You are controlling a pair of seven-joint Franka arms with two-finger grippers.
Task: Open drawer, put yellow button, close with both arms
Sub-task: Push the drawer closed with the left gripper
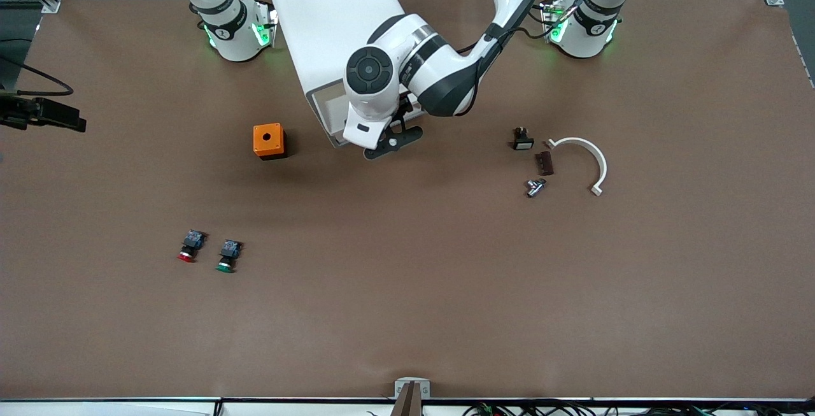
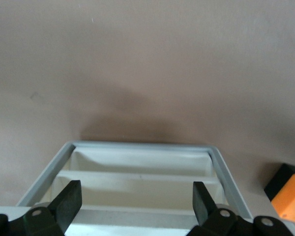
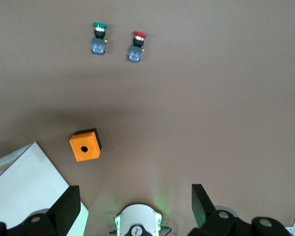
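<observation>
A yellow button (image 1: 269,141) sits mid-table. A red button (image 1: 190,246) and a green button (image 1: 228,255) lie side by side toward the right arm's end. A white curved bracket (image 1: 586,160) lies toward the left arm's end.

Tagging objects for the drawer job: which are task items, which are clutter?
Job: drawer, left gripper open over it, right gripper open, waiting; yellow button visible.
Clutter: red button, green button, curved bracket, three small parts beside it.

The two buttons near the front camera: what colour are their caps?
One cap is red, the other green; the right wrist view shows them best.
</observation>
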